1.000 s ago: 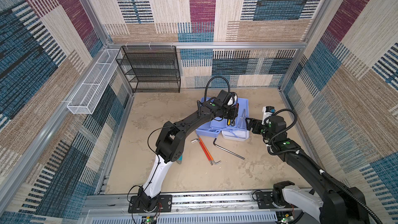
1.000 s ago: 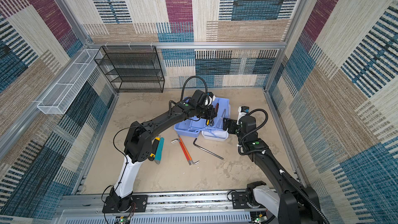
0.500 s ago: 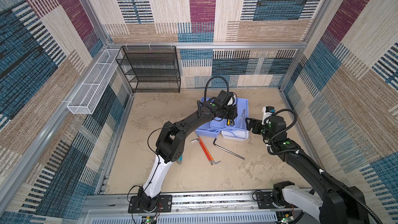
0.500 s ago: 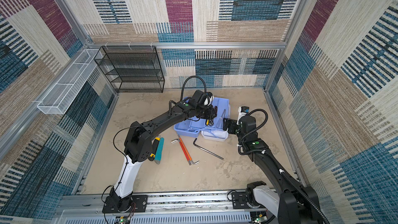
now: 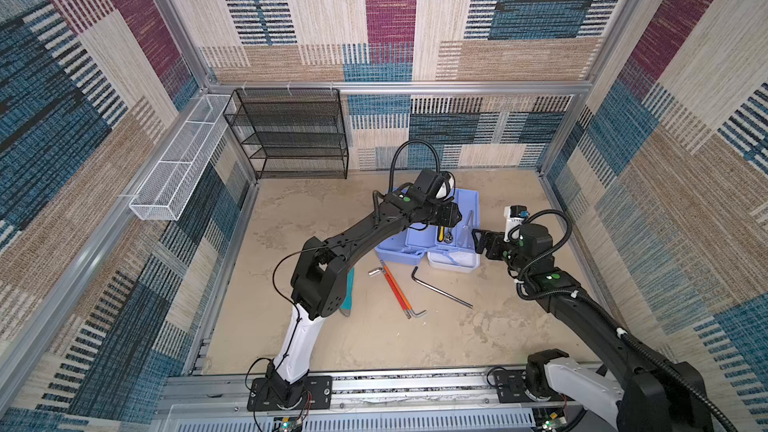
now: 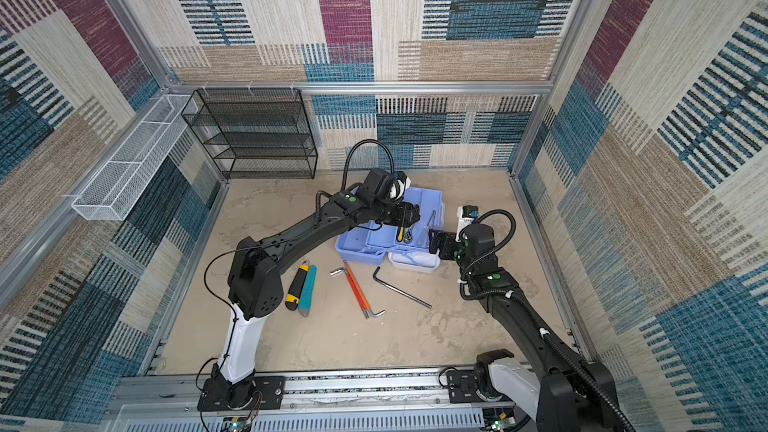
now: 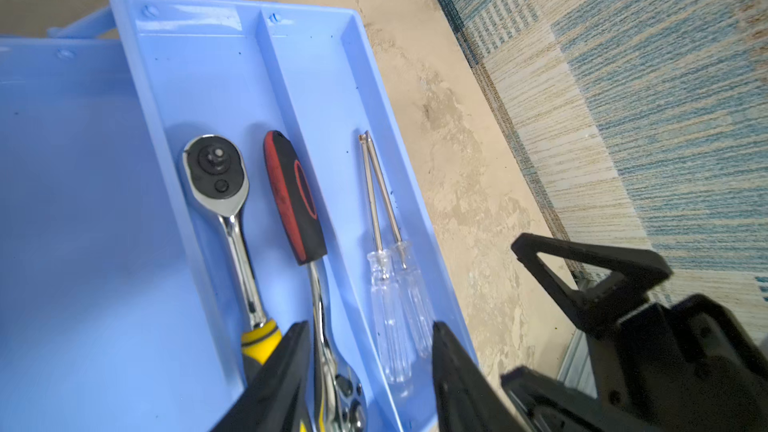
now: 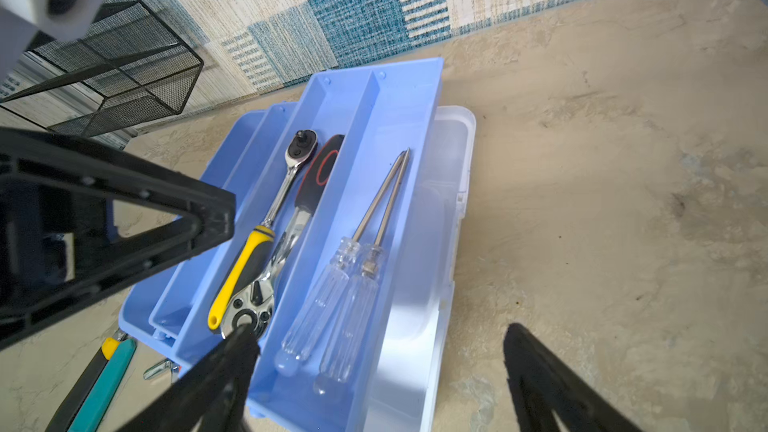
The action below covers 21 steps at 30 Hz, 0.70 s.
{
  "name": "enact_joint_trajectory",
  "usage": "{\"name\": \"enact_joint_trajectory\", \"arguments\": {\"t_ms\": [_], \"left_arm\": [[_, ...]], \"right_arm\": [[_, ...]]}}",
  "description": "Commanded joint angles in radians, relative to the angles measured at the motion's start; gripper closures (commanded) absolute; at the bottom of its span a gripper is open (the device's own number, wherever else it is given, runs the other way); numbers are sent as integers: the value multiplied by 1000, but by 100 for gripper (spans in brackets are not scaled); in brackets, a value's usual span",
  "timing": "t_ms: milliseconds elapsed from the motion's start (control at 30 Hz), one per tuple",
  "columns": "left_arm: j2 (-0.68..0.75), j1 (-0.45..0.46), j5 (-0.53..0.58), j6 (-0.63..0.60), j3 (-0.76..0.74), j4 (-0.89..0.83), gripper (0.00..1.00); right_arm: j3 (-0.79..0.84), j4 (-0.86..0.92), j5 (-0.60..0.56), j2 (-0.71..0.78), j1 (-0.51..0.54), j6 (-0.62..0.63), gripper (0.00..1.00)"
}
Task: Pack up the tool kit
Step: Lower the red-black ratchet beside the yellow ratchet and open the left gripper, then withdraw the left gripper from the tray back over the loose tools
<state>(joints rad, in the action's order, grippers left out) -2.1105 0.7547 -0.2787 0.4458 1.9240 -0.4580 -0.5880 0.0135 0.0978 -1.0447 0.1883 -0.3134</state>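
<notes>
Left claw [image 7: 372,332] hangs over the front end of the tool kit [image 5: 468,201] tray, jaws apart. Two ratchets [image 7: 216,172] and two clear screwdrivers [image 7: 384,297] lie right under it, so I get little room there. Only the back end of both tray slots is bare. Right claw [image 8: 378,328] sits spread wide at the tool kit's right edge, blocking that side. In front of the tool kit: orange hex keys [image 5: 395,289], black hex key [image 5: 442,293]; utility knives [image 6: 307,288] front-left. My left arm [image 5: 357,229] crosses the left approach. Table [image 5: 324,209] behind and left of the tool kit is open up to the black rack [image 5: 291,135].
</notes>
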Motion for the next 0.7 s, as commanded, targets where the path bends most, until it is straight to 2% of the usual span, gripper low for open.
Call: {"name": "enact_joint_trajectory", "arguments": {"t_ms": [0,167,267,367,567,667], "left_arm": [[65,-2,16,-5,-70,61,47],[186,-15,77,-32,-236,87,46],[272,-37,103,-29,-357,118,44],[362,-55,144,-31,-478,146,38],[515,-81,227,-33,-686,169,27],[576,-94,257,-25,-770,171,24]], "right_arm": [[1,-35,7,-5,-1,4,6],[-5,-41,34,-3,-1,19,6],[8,-71,124,7,-1,57,8],[15,-83,177,16,-1,68,11],[-6,-44,204,-3,19,72,21],[-16,-30,159,-10,75,80,24]]}}
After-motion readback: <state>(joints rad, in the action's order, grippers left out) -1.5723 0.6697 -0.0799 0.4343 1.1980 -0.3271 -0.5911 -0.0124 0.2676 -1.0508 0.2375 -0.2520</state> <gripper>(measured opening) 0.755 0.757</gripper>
